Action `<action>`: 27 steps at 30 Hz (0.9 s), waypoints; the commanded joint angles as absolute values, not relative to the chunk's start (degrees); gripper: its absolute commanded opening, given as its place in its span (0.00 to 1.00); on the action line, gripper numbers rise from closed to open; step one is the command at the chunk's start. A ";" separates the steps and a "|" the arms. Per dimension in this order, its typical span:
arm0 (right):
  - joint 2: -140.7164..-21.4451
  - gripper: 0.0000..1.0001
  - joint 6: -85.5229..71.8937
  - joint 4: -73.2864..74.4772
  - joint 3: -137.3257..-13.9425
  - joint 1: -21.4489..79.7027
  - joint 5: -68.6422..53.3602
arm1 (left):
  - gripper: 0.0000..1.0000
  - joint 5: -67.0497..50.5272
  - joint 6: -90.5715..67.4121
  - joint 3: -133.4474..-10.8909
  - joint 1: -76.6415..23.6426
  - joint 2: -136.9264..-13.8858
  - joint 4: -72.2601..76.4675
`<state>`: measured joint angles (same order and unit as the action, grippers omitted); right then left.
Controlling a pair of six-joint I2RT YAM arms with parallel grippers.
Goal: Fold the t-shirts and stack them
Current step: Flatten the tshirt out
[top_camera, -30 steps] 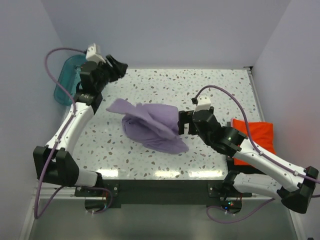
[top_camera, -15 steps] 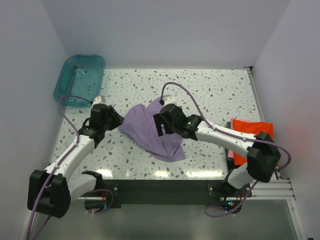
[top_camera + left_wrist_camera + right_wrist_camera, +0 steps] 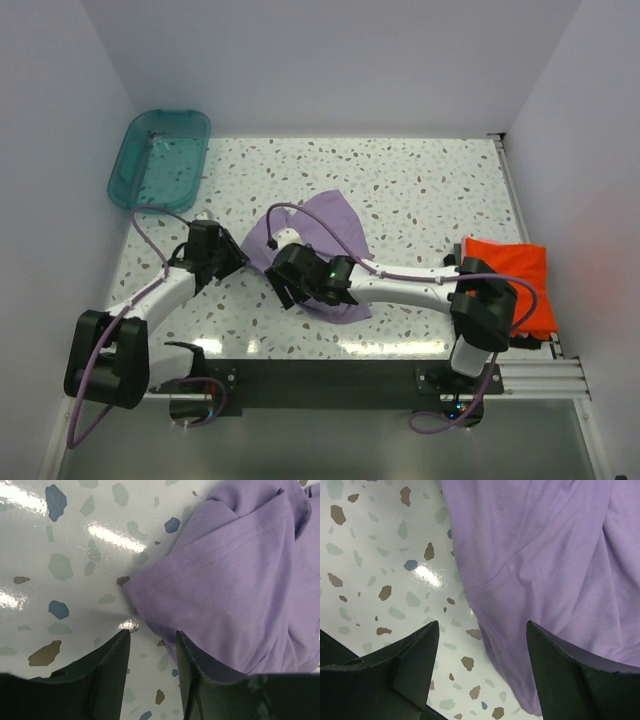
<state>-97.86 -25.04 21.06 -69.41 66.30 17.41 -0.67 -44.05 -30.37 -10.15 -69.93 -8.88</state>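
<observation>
Left claw (image 3: 152,636): fingers partly open, low over the tabletop (image 3: 420,190), nothing pinched.
Right claw (image 3: 482,626): fingers spread wide, nothing held.
Lavender t-shirt (image 3: 235,580): rumpled; a hemmed sleeve corner lies just ahead of the left claw's gap, and an edge runs beneath the right claw, between its fingers.
Orange-red t-shirt (image 3: 512,268): folded, well to the right of the right claw, at the tabletop's edge.
Teal tub (image 3: 160,160): beyond the left claw, well apart.

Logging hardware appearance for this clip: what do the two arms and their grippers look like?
The left arm and right arm have white links with black joints and bases. A thin purple cable loops along each. The left gripper and right gripper have dark, pointed, wedge-shaped fingers.
</observation>
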 commanded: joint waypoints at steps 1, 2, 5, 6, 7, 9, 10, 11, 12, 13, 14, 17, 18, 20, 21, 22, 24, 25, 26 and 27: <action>-100.71 0.73 -24.61 18.81 -74.35 67.85 21.53 | 0.48 -1.32 -45.70 -29.88 -8.80 -68.56 -4.92; -101.51 0.73 -24.26 18.11 -75.31 67.94 21.97 | 0.50 -0.80 -45.88 -29.88 -8.09 -67.08 -6.05; -106.06 0.69 -21.89 17.40 -80.40 67.94 24.60 | 0.55 -1.57 -46.14 -30.23 -1.17 -63.91 -8.25; -107.21 0.68 -20.58 16.97 -83.03 67.94 25.04 | 0.56 -2.97 -45.88 -30.76 0.86 -61.72 -10.00; -108.27 0.66 -19.87 16.35 -84.27 67.94 25.74 | 0.59 -2.90 -45.01 -31.54 5.23 -60.74 -11.32; -111.79 0.65 -18.12 14.25 -87.52 67.94 26.28 | 0.61 -1.50 -44.12 -35.06 8.25 -58.37 -15.70; -113.28 0.64 -17.50 13.89 -88.93 67.94 26.37 | 0.63 -1.15 -43.69 -36.11 10.35 -57.75 -16.78; -114.68 0.64 -17.06 13.54 -90.34 67.94 26.45 | 0.64 -0.53 -43.59 -37.78 11.15 -57.14 -17.48; -117.74 0.63 -16.18 13.45 -93.22 67.94 26.72 | 0.65 -0.18 -43.68 -38.49 11.77 -56.26 -18.27; -119.25 0.63 -15.74 13.45 -94.73 68.03 26.89 | 0.66 -0.18 -43.51 -39.19 12.82 -56.08 -18.37; -120.66 0.61 -15.30 13.45 -96.23 68.03 27.24 | 0.66 -0.09 -43.51 -40.59 13.35 -56.07 -18.72; -126.20 0.59 -13.28 14.15 -102.03 68.20 27.68 | 0.66 -2.54 -43.33 -43.32 15.55 -57.21 -19.33; -128.47 0.59 -12.23 14.41 -104.65 68.46 28.47 | 0.66 -3.77 -43.24 -43.85 16.08 -57.56 -18.99; -131.03 0.56 -11.08 15.72 -107.82 68.90 29.35 | 0.66 -4.57 -43.15 -45.17 16.79 -57.74 -18.64; -132.09 0.56 -9.94 16.08 -110.45 69.08 30.75 | 0.66 -5.35 -42.89 -45.61 17.05 -58.01 -18.46; -134.36 0.56 -9.41 16.34 -111.61 69.34 31.46 | 0.66 -5.62 -42.72 -46.14 17.31 -58.18 -18.37; -136.39 0.54 -8.53 17.84 -114.94 69.43 32.60 | 0.66 -6.24 -42.37 -47.46 17.31 -58.80 -18.72; -137.97 0.54 -8.26 18.19 -115.66 69.43 33.74 | 0.65 -6.50 -42.28 -47.72 17.31 -58.97 -18.55; -138.68 0.54 -8.00 18.72 -116.45 69.43 34.71 | 0.65 -6.94 -42.28 -47.81 17.40 -59.15 -18.46; -139.39 0.54 -7.30 19.07 -117.93 69.35 35.50 | 0.65 -7.47 -42.36 -47.64 17.40 -59.24 -18.02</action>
